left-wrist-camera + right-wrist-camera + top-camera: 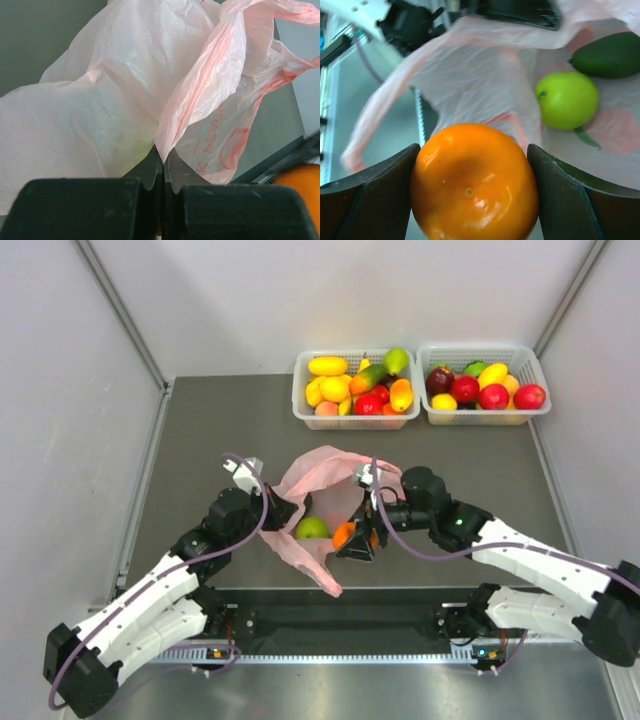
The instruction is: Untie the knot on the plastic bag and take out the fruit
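Observation:
The pink plastic bag (322,485) lies open at the table's middle, and no knot shows in it. My left gripper (288,510) is shut on the bag's left edge (165,145) and holds the film up. My right gripper (356,540) is shut on a round orange fruit (474,182) at the bag's mouth, and the fruit also shows in the top view (344,534). A round green fruit (567,99) and a dark green one (607,55) lie inside the bag. The green one also shows in the top view (311,528).
Two white baskets full of toy fruit stand at the back, one in the middle (300,400) and one to the right (538,380). Grey walls close in both sides. The arms' base rail (340,620) runs along the near edge.

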Tool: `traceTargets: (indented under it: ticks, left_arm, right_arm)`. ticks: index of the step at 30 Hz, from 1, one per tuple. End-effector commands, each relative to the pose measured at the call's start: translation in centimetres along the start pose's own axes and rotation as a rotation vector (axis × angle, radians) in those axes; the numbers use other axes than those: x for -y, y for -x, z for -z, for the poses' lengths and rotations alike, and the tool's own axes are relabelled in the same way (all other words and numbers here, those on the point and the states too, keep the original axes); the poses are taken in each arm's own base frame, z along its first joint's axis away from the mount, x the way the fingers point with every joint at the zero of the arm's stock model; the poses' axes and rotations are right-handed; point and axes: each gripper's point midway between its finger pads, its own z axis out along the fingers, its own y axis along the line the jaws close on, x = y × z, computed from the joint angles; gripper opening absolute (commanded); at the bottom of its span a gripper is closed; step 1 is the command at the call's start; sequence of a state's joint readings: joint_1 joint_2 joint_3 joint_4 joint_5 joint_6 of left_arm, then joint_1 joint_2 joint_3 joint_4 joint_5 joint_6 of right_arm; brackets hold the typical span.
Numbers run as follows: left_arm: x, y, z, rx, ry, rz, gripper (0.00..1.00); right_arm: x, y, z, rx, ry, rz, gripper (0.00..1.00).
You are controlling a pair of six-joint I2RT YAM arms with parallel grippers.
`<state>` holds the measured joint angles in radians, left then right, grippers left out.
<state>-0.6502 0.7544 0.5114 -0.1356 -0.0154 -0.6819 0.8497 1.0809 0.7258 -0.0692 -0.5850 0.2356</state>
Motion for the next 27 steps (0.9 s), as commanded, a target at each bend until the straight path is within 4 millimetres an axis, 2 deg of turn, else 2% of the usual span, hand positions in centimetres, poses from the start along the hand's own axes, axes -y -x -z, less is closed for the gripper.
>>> traceTargets:
  ticks: [1,2,3,5,6,7,8,9,11,12,13,14,15,16,17,18,19,20,21,22,23,24,25,26,27]
  left_arm:
    - [0.2,0.6,-0.3,0.031,-0.003,0.001,0.0]
    - [0.2,0.3,-0.4,0.02,-0.009,0.002,0.0]
    - [0.2,0.1,-0.5,0.014,-0.009,0.001,0.0]
    - [0.2,-0.3,-0.6,-0.003,-0.013,0.005,0.0]
    - [0.1,-0.4,-0.7,-0.007,-0.013,0.009,0.0]
    - [0.3,-0.3,-0.6,-0.003,-0.015,0.01,0.0]
    - [0.3,-0.1,-0.6,0.002,-0.019,0.012,0.0]
    - [0.4,0.0,-0.5,0.005,-0.02,0.009,0.0]
    - [0.5,0.0,-0.3,0.009,-0.027,0.005,0.0]
    - [0.5,0.0,-0.2,0.009,-0.027,-0.001,0.0]
    - [0.4,0.0,-0.1,0.008,-0.026,-0.002,0.0]
    - [0.8,-0.3,0.0,-0.011,-0.05,-0.004,0.0]
    - [0.9,-0.4,0.1,-0.014,-0.054,-0.009,0.0]
    - [0.9,-0.4,0.2,-0.017,-0.053,-0.012,0.0]
    - [0.9,-0.4,0.2,-0.017,-0.057,-0.013,0.0]
    - [1.1,-0.4,0.3,-0.018,-0.062,-0.017,0.0]
    - [1.1,-0.4,0.3,-0.022,-0.067,-0.018,0.0]
    - [1.3,-0.4,0.4,-0.025,-0.072,-0.02,0.0]
    - [1.4,-0.3,0.4,-0.024,-0.073,-0.017,0.0]
    - [1.6,-0.4,0.5,-0.029,-0.083,-0.015,0.0]
    - [1.7,-0.3,0.4,-0.023,-0.09,-0.014,0.0]
    - [1.8,-0.3,0.4,-0.025,-0.094,-0.013,0.0]
    - [1.9,-0.3,0.5,-0.024,-0.098,-0.011,0.0]
    - [2.0,-0.3,0.5,-0.025,-0.104,-0.012,0.0]
    - [2.0,-0.3,0.5,-0.027,-0.106,-0.011,0.0]
  right_arm:
    - [-5.9,5.7,4.1,0.118,0.171,0.166,0.0]
    - [-6.7,7.2,5.2,0.167,0.163,0.207,0.0]
    - [-7.1,9.6,6.4,0.23,0.144,0.264,0.0]
    - [-7.5,12.6,8.1,0.318,0.107,0.324,0.0]
    - [-7.8,14.9,9.1,0.376,0.077,0.354,0.0]
    - [-7.2,16.8,10.1,0.435,0.037,0.381,0.0]
    - [-6.3,18.0,10.3,0.462,-0.006,0.378,0.0]
    - [-4.1,20.7,11.4,0.54,-0.152,0.352,0.0]
    - [0.5,22.5,11.1,0.553,-0.345,0.299,0.0]
    - [3.2,24.8,12.9,0.613,-0.515,0.273,0.0]
    - [5.2,25.4,13.1,0.613,-0.596,0.249,0.0]
    - [8.6,25.3,11.6,0.565,-0.668,0.216,0.0]
    - [10.5,27.1,13.1,0.601,-0.763,0.205,0.0]
    - [12.0,27.7,13.0,0.602,-0.79,0.195,0.0]
    - [15.0,27.3,11.4,0.561,-0.822,0.169,0.0]
    - [16.2,29.1,12.4,0.614,-0.851,0.156,0.0]
    - [19.0,28.5,10.9,0.582,-0.872,0.13,0.0]
    - [20.2,29.2,10.9,0.611,-0.888,0.109,0.0]
    - [21.5,30.6,11.9,0.662,-0.929,0.104,0.0]
    - [24.0,30.0,10.8,0.641,-0.958,0.083,0.0]
    - [25.4,30.1,10.6,0.653,-0.974,0.061,0.0]
    - [26.2,31.6,11.1,0.694,-0.984,0.072,0.0]
    - [28.9,30.5,9.5,0.659,-0.997,0.051,0.0]
    - [30.2,30.5,9.0,0.655,-1.003,0.046,0.0]
    - [30.8,32.0,9.2,0.683,-1.006,0.057,0.0]
